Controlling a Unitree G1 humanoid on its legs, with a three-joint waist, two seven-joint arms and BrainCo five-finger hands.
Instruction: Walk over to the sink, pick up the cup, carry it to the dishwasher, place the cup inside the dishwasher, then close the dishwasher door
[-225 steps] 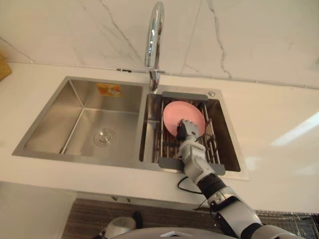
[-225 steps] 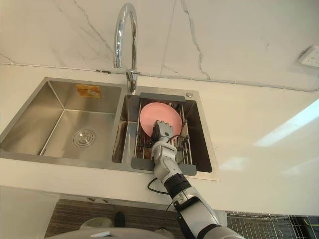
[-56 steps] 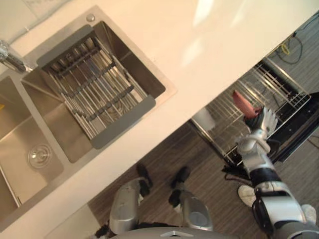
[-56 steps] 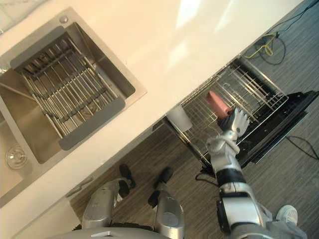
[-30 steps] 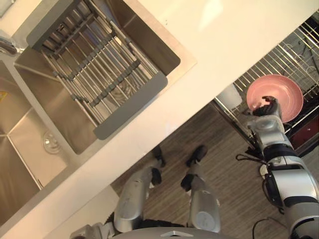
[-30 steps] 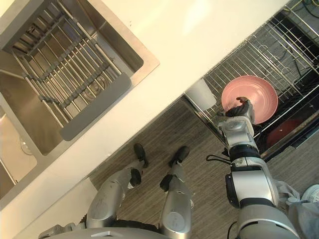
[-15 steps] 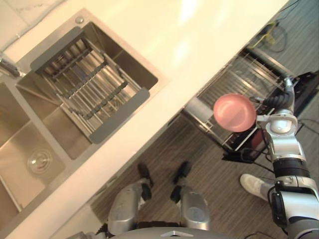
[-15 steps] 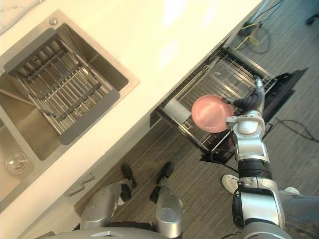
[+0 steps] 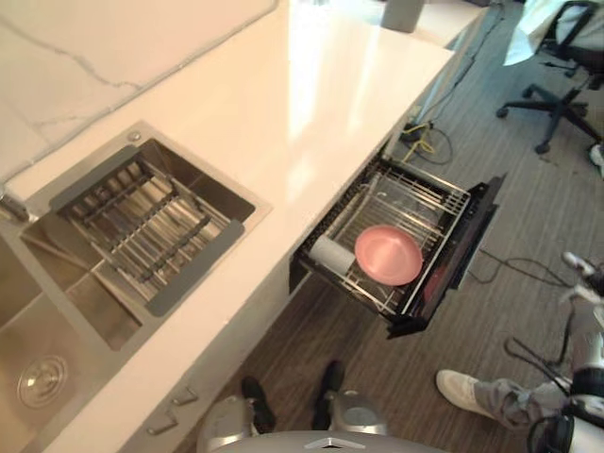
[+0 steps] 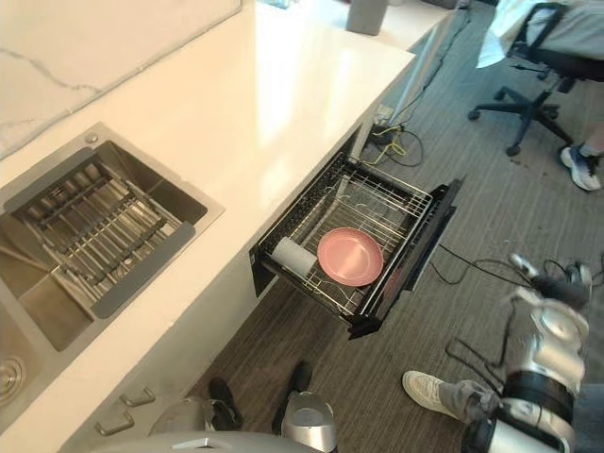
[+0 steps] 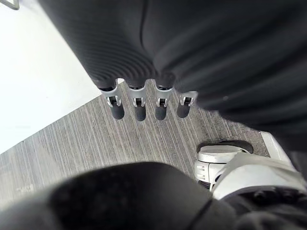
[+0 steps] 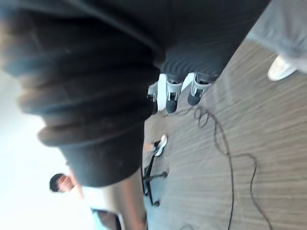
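Left hand (image 11: 137,103) over grey plank floor, seen from own wrist camera: fingers foreshortened, loosely straight, nothing in them, thumb not made out.

Head view, left to right. Sink (image 9: 57,316) at 9 o'clock, cut off by frame edge. Grey drainer rack (image 9: 142,231) seated across its right basin. White countertop (image 9: 311,113) running to 12 o'clock, grey container (image 9: 404,13) there, top cropped.

Dishwasher (image 9: 472,236) at centre, pulled open, wire basket (image 9: 415,200) out. White cup (image 9: 330,253) on its side in basket's near corner. Pink plate (image 9: 388,255) lying flat just beside it, at cup's 3 o'clock; touching or not, cannot tell.

Person's shoe (image 9: 460,385) and trouser leg at 5 o'clock, rest cropped.

Right hand (image 10: 557,286) at 4 o'clock, well apart from dishwasher, fingers loosely spread, holding nothing.

Office chair (image 9: 562,104) at 2 o'clock, seat cut off.
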